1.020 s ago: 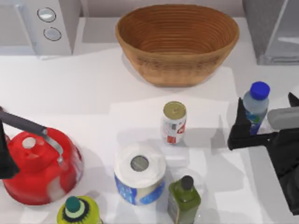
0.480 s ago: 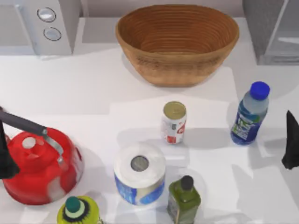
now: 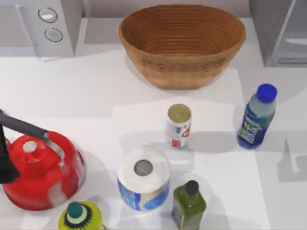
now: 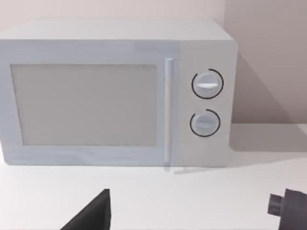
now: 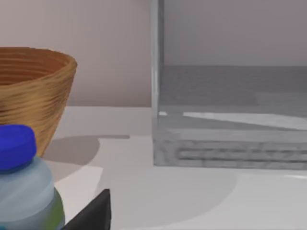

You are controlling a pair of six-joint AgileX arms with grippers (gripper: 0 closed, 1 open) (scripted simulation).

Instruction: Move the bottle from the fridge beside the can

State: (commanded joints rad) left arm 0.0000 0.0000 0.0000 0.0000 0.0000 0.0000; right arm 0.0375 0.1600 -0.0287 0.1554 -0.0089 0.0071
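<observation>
Fridge (image 3: 278,33) & microwave (image 3: 41,26) cut by top edge; teal-capped bottle (image 3: 81,218) cut at bottom.

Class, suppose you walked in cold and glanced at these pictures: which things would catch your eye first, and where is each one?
Probably the red kettle at the table's left edge, and the big woven basket at the back centre. Next, the blue-capped bottle standing alone on the right, out of the fridge behind it and well apart from the can in the middle. A white microwave sits at the back left.
</observation>
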